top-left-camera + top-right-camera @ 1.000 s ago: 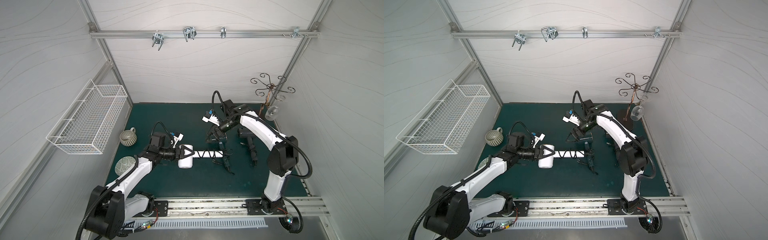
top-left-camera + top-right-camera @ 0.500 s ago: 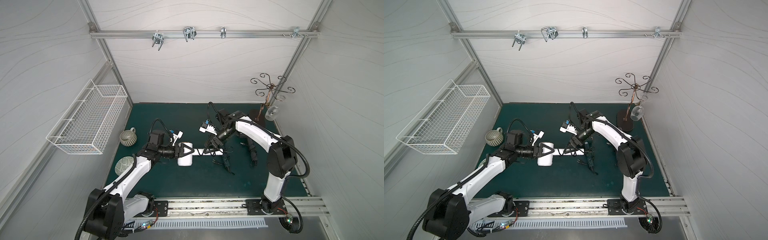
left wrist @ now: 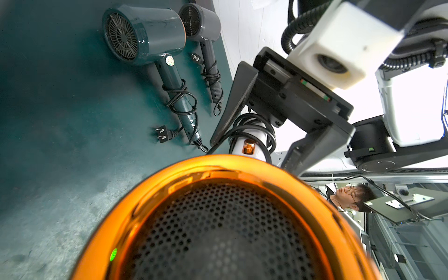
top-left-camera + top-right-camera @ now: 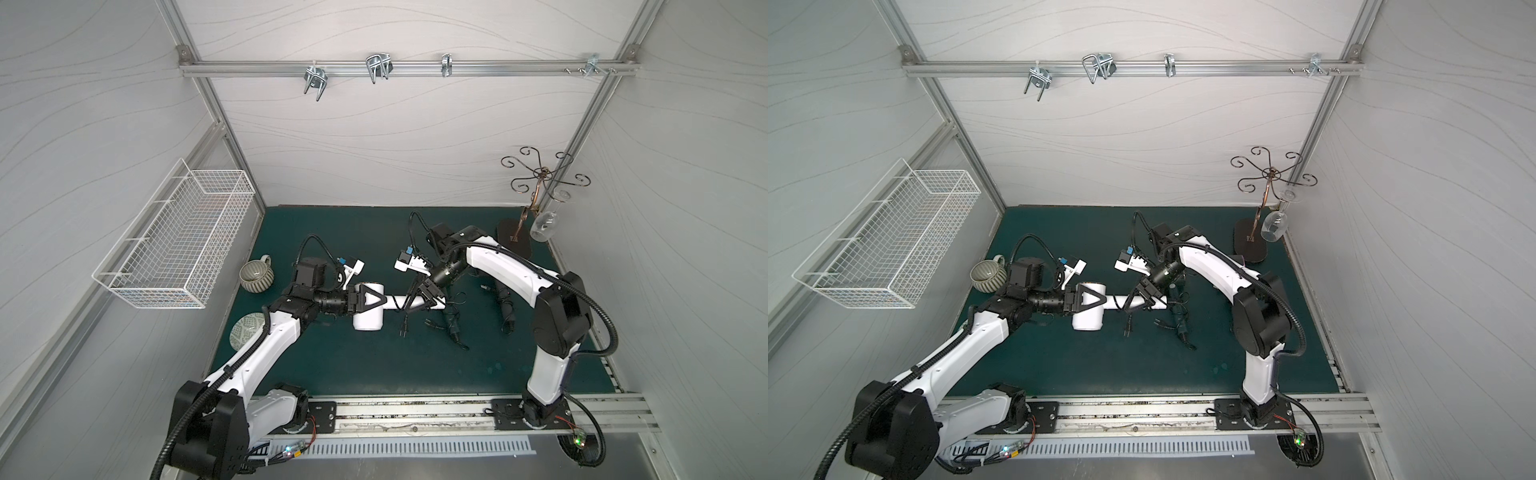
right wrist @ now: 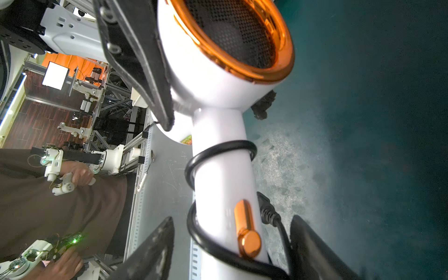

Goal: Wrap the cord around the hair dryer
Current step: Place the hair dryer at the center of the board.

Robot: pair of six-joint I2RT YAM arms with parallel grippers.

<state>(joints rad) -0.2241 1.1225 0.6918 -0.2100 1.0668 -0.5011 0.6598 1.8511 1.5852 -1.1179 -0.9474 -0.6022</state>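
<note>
— What has changed since a second ago?

— Your right gripper (image 4: 424, 296) has moved a short way in to the handle. Its jaws now straddle the handle end of the hair dryer (image 4: 366, 328), still spread, with a clear gap on one side. I can't quite tell whether the other pad touches the cord (image 5: 218, 148).

— And the left?

— Your left gripper (image 4: 368, 300) stays clamped on the white barrel at mid-mat, with the handle pointing right. Two turns sit on the handle and the plug (image 4: 402, 332) dangles, so you look set to pin the coils or take up the loose end.

— And the surroundings?

— The green mat (image 4: 415, 374) is scuffed pale in patches. Two dark dryers (image 3: 145, 36), already wrapped, lie to the right. There is a mug (image 4: 256, 276) on the left, a wire basket (image 4: 174, 245) on the left wall and a glass stand (image 4: 536, 183) at the far right.
</note>
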